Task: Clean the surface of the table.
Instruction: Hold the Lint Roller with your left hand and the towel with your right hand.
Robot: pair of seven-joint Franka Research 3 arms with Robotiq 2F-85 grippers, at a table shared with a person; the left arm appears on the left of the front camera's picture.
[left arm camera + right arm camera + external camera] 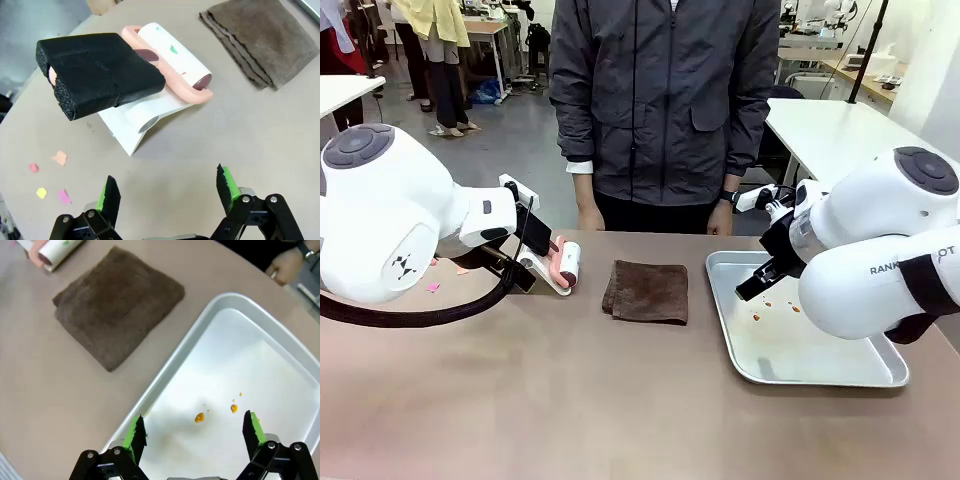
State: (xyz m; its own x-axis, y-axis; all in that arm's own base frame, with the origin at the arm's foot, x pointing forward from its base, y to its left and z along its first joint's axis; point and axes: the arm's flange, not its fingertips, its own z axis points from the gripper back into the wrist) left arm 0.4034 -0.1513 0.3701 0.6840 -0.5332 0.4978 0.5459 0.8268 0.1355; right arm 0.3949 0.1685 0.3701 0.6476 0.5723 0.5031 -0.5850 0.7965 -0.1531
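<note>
Well, the table [570, 400] fills the foreground, a wide, smooth, matte brownish-taupe top. A few small coloured paper scraps [60, 158] lie on it toward the robot's left, near a pink-handled lint roller [172, 57] on a white stand. A folded brown cloth [646, 292] lies near the middle, and a shiny metal tray [800, 350] with orange spots [200, 417] sits to the right. The left gripper [167, 185] hovers over bare tabletop, fingers spread wide and holding nothing; the right gripper [194, 425] hangs over the tray's edge, likewise spread and empty. A person [665, 100] in a grey jacket stands at the far side, with white-topped tables [840, 125] behind.
</note>
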